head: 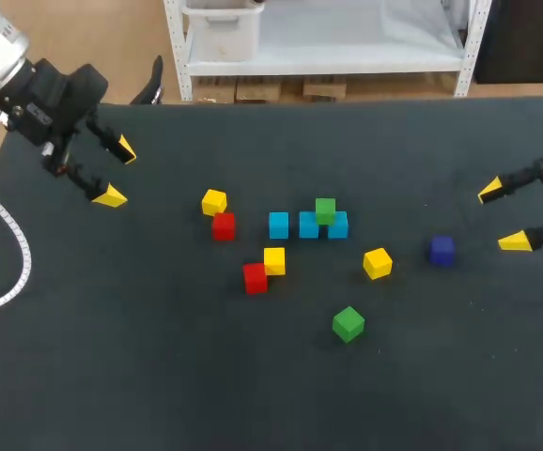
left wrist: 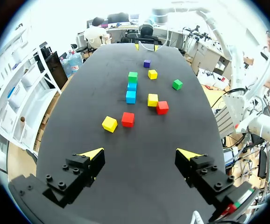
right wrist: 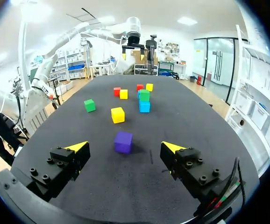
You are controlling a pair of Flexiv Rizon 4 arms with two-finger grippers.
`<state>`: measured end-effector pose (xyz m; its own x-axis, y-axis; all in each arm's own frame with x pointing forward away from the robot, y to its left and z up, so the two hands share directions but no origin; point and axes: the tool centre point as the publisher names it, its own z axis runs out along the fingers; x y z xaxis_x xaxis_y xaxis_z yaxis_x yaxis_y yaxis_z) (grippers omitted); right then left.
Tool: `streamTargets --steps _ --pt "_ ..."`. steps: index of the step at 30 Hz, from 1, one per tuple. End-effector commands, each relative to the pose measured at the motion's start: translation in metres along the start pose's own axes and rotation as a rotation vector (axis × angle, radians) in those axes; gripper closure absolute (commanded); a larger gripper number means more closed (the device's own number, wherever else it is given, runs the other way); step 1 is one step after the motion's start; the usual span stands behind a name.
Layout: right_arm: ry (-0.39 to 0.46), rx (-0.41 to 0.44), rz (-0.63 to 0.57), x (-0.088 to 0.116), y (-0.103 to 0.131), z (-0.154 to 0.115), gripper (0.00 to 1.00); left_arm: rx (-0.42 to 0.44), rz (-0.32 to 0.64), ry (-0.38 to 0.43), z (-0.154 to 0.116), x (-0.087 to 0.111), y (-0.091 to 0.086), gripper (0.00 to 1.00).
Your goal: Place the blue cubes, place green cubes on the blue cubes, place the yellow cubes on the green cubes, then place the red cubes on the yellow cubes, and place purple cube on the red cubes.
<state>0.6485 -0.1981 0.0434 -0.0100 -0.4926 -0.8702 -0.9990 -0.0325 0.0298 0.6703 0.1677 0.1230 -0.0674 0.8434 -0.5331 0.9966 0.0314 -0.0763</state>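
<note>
Dark table (head: 112,385): cubes (head: 279,225) bunched mid-table, well off every edge; left gripper (head: 117,172) and right gripper (head: 502,216) at opposite sides, fingers released, spread.

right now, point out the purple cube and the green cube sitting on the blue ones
purple cube (right wrist: 123,144), right wrist view, front face
stacked green cube (head: 325,207), head view, top face

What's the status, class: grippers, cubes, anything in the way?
Left gripper and right gripper open, empty. One green cube on the blue cubes; other green cube loose. Nothing blocking.
</note>
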Motion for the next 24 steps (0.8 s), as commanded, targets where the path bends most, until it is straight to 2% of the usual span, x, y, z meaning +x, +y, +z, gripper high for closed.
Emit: streamTargets --steps 1,4,7,19,24 --pt "-0.007 -0.006 0.000 0.002 -0.004 0.000 0.00 -0.002 0.003 -0.003 0.000 0.001 0.000 0.00" --pt "-0.007 -0.006 0.000 0.002 -0.004 0.000 0.00 -0.002 0.003 -0.003 0.000 0.001 0.000 0.00" --pt "-0.007 -0.006 0.000 0.002 -0.004 0.000 0.00 -0.003 0.066 0.011 0.006 -0.011 -0.010 0.00" --pt "-0.007 -0.006 0.000 0.002 -0.004 0.000 0.00 0.113 0.404 0.113 0.051 -0.066 -0.064 0.00" --pt "-0.007 -0.006 0.000 0.002 -0.004 0.000 0.00 0.170 0.529 0.104 0.076 -0.093 -0.088 0.00"
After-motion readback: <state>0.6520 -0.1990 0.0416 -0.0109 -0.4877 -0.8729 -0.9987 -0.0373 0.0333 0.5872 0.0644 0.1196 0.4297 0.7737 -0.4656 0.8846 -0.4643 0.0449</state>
